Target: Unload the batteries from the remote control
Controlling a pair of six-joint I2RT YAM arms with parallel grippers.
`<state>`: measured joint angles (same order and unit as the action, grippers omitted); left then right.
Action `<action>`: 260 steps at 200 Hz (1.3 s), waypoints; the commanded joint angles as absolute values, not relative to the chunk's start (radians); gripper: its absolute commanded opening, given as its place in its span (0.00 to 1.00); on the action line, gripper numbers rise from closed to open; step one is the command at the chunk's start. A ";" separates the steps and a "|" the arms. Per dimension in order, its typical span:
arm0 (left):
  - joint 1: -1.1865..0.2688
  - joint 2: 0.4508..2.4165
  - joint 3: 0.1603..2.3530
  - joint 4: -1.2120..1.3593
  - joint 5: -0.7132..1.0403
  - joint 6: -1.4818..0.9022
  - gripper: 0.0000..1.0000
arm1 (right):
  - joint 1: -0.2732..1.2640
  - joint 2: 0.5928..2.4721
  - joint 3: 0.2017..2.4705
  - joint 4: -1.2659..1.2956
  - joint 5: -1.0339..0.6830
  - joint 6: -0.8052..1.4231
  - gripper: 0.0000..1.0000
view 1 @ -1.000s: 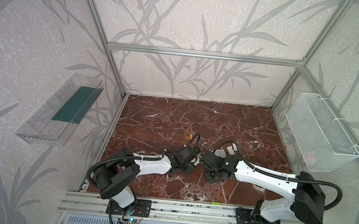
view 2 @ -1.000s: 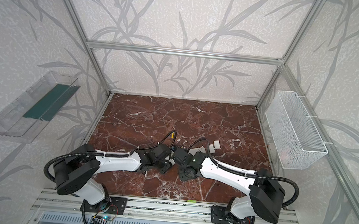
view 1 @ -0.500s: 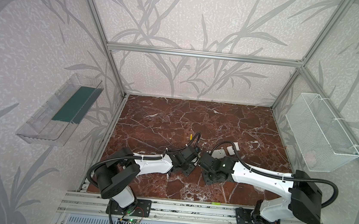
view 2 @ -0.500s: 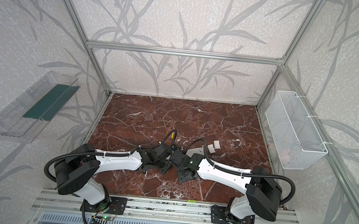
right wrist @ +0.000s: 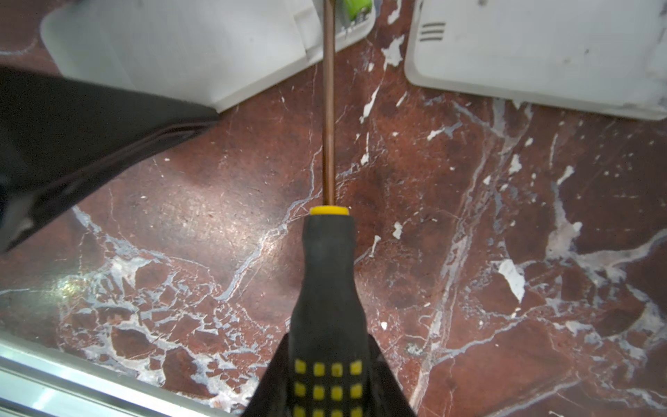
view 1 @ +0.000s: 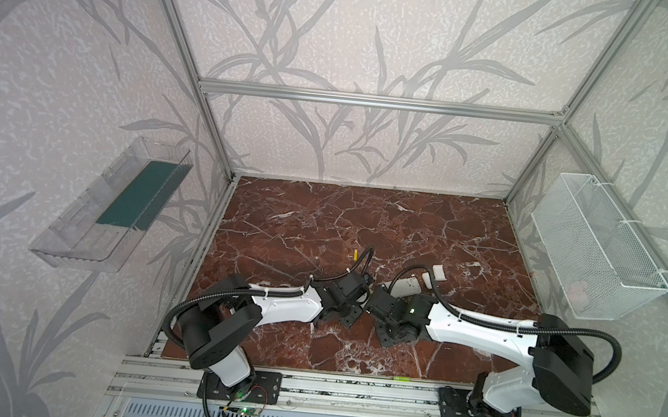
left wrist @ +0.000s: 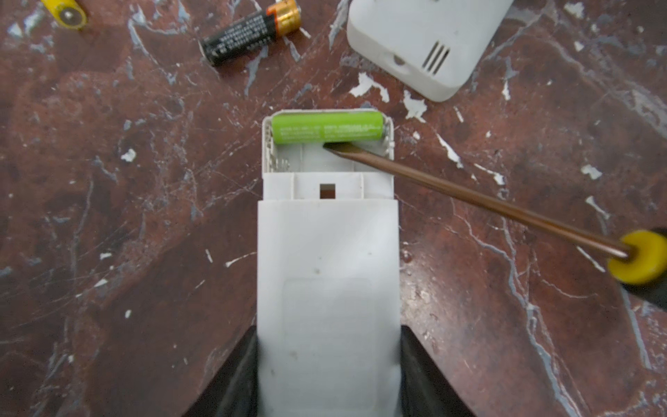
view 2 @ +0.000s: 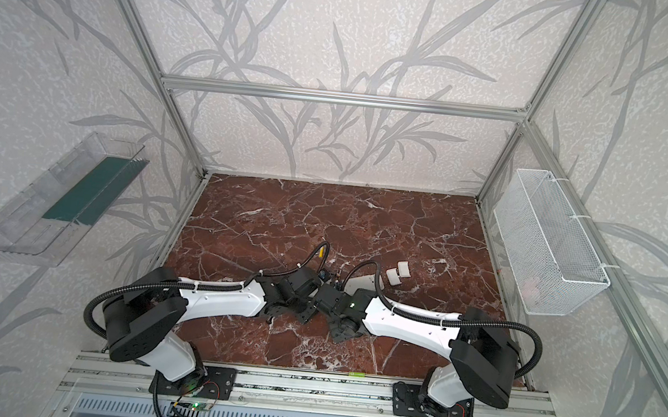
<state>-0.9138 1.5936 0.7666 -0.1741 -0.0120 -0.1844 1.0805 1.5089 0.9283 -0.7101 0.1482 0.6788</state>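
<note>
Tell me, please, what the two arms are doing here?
The left gripper holds the white remote with its battery bay uncovered, one green battery inside. The right gripper holds a screwdriver, its tip at that battery's edge. A black battery and a yellow battery lie loose on the marble table.

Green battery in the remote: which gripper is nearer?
Left. The left gripper grips the remote at the end opposite the battery; the right gripper holds the screwdriver by its handle, a shaft back, only the tip at the battery.
</note>
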 commanded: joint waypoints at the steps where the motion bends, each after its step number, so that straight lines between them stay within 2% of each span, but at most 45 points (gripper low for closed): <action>1: -0.945 1.588 0.775 -0.239 0.051 -0.198 0.00 | 1.073 1.547 0.976 -0.754 0.146 0.728 0.00; 104: -0.945 1.627 0.750 -0.192 0.068 -0.223 0.00 | 1.075 1.515 0.950 -0.687 0.152 0.723 0.00; 260: -0.945 1.642 0.759 -0.215 0.039 -0.221 0.00 | 1.071 1.431 0.947 -0.764 0.233 0.706 0.00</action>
<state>-0.9295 1.6085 0.7658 -0.1574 -0.0105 -0.2115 1.0775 1.4651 0.9470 -0.7319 0.1730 0.6998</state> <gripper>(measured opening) 0.519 0.279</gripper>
